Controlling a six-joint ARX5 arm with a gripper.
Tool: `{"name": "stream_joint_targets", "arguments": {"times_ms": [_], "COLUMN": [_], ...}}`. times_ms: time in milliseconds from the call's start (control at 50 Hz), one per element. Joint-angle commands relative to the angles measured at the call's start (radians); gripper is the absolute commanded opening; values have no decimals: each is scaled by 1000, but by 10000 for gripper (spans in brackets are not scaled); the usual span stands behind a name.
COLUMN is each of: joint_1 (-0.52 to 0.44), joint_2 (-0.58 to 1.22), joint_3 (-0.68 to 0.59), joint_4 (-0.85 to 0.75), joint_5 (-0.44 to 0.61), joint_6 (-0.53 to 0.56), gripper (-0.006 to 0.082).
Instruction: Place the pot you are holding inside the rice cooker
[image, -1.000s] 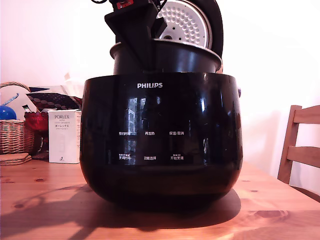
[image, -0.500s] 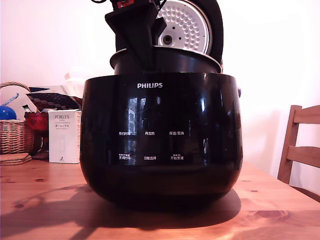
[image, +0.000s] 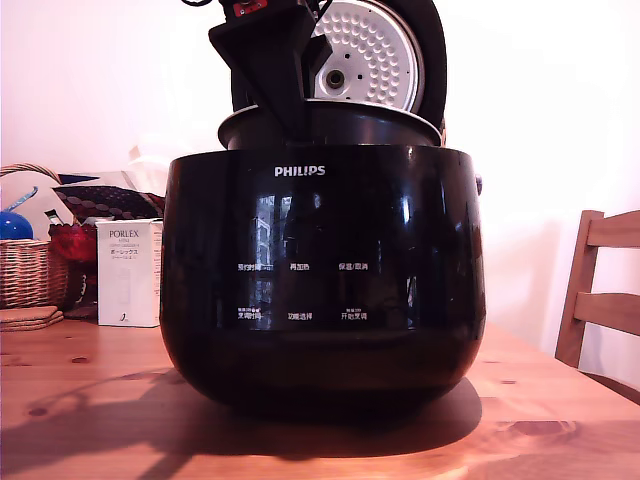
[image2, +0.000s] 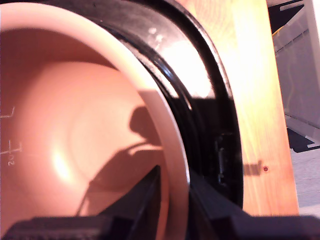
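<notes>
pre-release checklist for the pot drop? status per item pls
1. Gripper clamped on the pot wall, one finger inside, one outside: ok.
2. Lid open, clear of the pot: ok.
3. Pot inside the rice cooker opening, dark gap at the rim in the wrist view: ok.
4. Pot fully seated: not ok, rim above the cooker top.
5. Pot level: cannot tell.
6. Cooker flat on the table: ok.

Rice cooker (image: 325, 270) showing glossy black, white label text; lid (image: 372, 50) showing dimpled silver plate. Pot (image: 370, 125) reading dark grey outside, coppery pink inside (image2: 75, 150). Gripper (image: 275, 70) appearing black. Table (image: 560, 420) glowing orange-brown, knotted wood. Box (image: 128, 272) showing white.
</notes>
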Motion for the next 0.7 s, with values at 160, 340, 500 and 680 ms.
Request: {"name": "stream_joint_targets", "arguments": {"times_ms": [160,340,500,680], "joint_1": [20,20,20,27], "joint_2": [-27,-27,-27,-27], "joint_3": [41,41,41,41], "joint_4": [32,29,31,29], "joint_5": [-10,-10,-10,-10], "joint_6": [-14,-16,-16,-19], "gripper": [115,117,117,117]}}
